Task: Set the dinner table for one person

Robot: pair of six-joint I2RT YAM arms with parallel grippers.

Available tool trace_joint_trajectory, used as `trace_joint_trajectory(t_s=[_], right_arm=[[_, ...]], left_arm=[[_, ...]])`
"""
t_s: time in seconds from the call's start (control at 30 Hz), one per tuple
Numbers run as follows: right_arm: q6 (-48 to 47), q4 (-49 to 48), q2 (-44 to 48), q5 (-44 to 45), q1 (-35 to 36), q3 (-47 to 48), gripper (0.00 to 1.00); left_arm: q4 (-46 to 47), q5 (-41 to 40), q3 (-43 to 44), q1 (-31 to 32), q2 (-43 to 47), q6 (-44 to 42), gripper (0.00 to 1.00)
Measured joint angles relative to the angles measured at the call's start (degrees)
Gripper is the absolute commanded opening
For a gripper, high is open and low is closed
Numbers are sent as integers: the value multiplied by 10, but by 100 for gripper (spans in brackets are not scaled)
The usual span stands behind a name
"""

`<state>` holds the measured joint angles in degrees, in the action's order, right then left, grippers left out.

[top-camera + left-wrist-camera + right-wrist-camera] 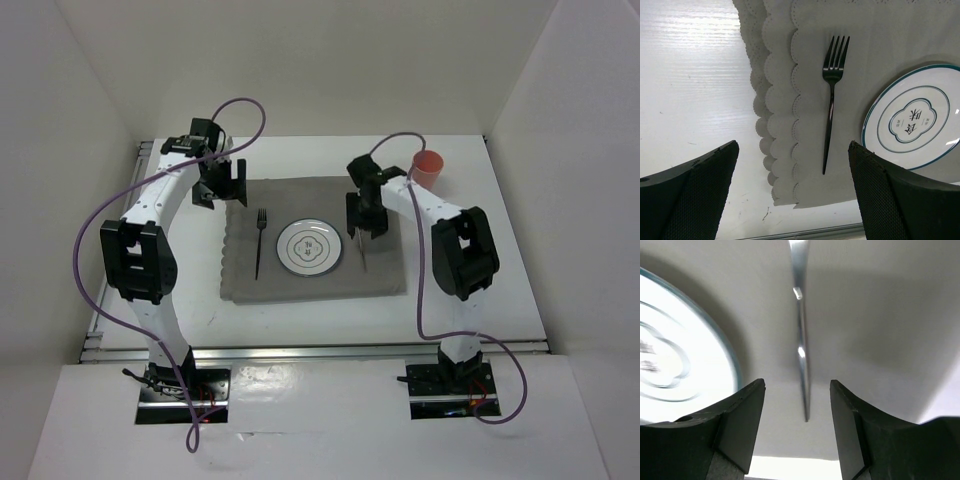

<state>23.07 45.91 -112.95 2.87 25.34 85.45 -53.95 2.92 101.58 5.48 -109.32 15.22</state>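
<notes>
Seen from above, a white plate (309,246) with a thin teal ring near its rim sits in the middle of a grey scallop-edged mat (310,283). At the plate's centre, dark characters sit inside a lobed outline, and they are too small for me to read in the top view only. These are the only markings in view. A black fork (259,243) lies on the mat left of the plate, apart from it, tines pointing to the far side. A slim silver utensil (361,252) lies on the mat just right of the plate. My right pincer (362,225) hangs low over the far end of that utensil with its jaws parted. In the right wrist view the silver shaft (801,340) runs between my two dark fingers (740,420), touching neither, so I grip nothing. My left pincer (222,185) hovers beyond the plate's far left, over the mat's corner, jaws spread wide and empty. An orange-red cup (429,166) stands far right of the plate, off the mat, just beside my right arm. The dinner table (500,270) is the white top under the mat, spreading past the plate on every side. Bare white surface lies left, right and on the near side of the plate, with metal rails along the edges and white walls beyond.
</notes>
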Motion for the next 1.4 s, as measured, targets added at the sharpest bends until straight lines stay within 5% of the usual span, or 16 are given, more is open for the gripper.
trace_joint_trajectory(t_s=[0.17, 0.43, 0.87, 0.97, 1.07, 1.4], right_arm=[[-5, 34, 16, 6, -49, 160, 63], [-7, 54, -17, 27, -267, 368, 59], [-23, 62, -124, -8, -296, 349, 57], [-25, 61, -139, -10, -299, 349, 45], [-29, 60, -155, -7, -302, 353, 2], [-38, 82, -165, 55, -287, 393, 0]], left_arm=[[0, 1, -3, 0, 0, -3, 96], [0, 1, -3, 0, 0, -5, 96], [0, -3, -4, 0, 1, -5, 94], [0, -3, -4, 0, 1, -12, 94], [0, -4, -4, 0, 1, -16, 94], [0, -7, -8, 0, 6, -17, 94]])
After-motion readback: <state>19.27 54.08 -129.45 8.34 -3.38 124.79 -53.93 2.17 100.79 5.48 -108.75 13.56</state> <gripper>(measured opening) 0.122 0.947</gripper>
